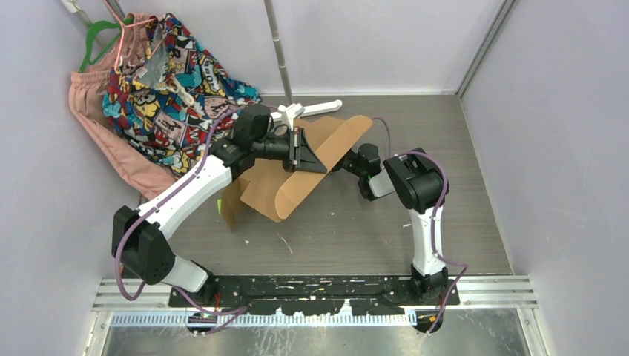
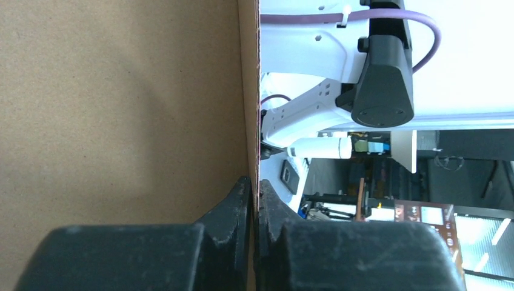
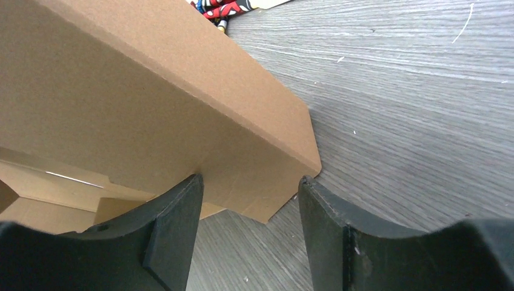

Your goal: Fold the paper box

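**Left fingers pinch box edge, right fingers open round a flap corner**

Left fingers point(image 2: 233, 209) are clenched on a panel edge of the paper box point(image 2: 121, 109). The corrugated edge runs straight out from between the tips, and the plain panel face fills everything to one side of them. This reads as a holding grip: it keeps the panel raised so the other arm can work a flap. The bite is thin, right at the edge, so it could slip if pulled sideways.

Right fingers point(image 3: 176, 230) are released and spread wide, with a flap corner of the box point(image 3: 151, 109) sitting in the gap between the tips. Cannot tell whether either tip touches the card. Bare tabletop point(image 3: 412, 109) lies just under and beyond that corner. Judgement: the right side is lined up to close on or push that flap, and nothing is gripped there yet.

From overhead, the box point(image 1: 278, 189) is part-folded and tilted. One rounded flap is held up off the tabletop point(image 1: 371, 230) on the near side of the left fingers, and another sticks out past them on the far side.

- Left arm point(image 1: 200, 185): a long diagonal reach from its base, wrist turned so the fingers point across at the right arm.
- Right arm point(image 1: 419, 185): elbow folded, forearm doubling back inward, wrist low, fingers facing the left ones with the box between.

Beyond the left fingers are a patterned cloth point(image 1: 170, 81), a pink garment point(image 1: 96, 119) and a white stand foot point(image 1: 311, 110). The fingers touch none of them.
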### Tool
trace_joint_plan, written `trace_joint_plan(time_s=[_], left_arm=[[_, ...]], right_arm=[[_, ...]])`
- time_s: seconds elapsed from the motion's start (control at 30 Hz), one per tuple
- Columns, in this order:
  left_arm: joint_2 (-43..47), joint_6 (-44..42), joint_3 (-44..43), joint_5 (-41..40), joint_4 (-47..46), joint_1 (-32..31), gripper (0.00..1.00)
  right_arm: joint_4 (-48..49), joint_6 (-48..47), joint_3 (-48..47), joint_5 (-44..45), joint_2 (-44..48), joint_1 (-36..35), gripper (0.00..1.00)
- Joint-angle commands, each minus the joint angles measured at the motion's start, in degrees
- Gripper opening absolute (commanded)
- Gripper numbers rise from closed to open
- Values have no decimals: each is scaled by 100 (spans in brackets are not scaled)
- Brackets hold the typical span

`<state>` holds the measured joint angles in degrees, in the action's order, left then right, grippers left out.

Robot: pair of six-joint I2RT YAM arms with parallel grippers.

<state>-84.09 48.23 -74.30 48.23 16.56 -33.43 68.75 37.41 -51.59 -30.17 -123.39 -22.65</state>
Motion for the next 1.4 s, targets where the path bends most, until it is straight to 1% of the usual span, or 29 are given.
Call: trace_joint_plan(time_s=[0.0,0.13,0.3,0.53,0.63,0.83,0.9,1.07,1.2,1.3,1.37], left_arm=[[280,575,141,722,-982,118,8],[306,925,379,895,-1458,268,8],[312,1507,670,1084,-2242,391,8],[259,2287,1000,1327,-3252,503,8],[211,2719,1214,1414,-3861,546,8],[78,3676,1702,1512,-5265,606,8],[31,3955,1832,1523,-5592,641,8],[-161,4390,2030,1550,-6264,662,8],[-386,4805,2173,1588,-6913,684,9],[-639,5246,2284,1623,-7654,690,9],[-852,5754,2379,1604,-8403,691,9]], right_arm=[[218,-478,-222,208,225,-76,66],[136,-621,-334,238,214,-123,67],[90,-794,-367,279,300,-212,64],[33,-1107,-386,382,393,-337,63],[102,-1172,-394,429,352,-357,64],[619,-1104,-420,425,205,-371,63],[741,-1112,-434,416,185,-385,63],[793,-1135,-519,369,141,-404,64],[647,-1255,-647,345,101,-447,65],[536,-1365,-736,361,66,-483,66],[499,-1442,-787,385,38,-494,66]])
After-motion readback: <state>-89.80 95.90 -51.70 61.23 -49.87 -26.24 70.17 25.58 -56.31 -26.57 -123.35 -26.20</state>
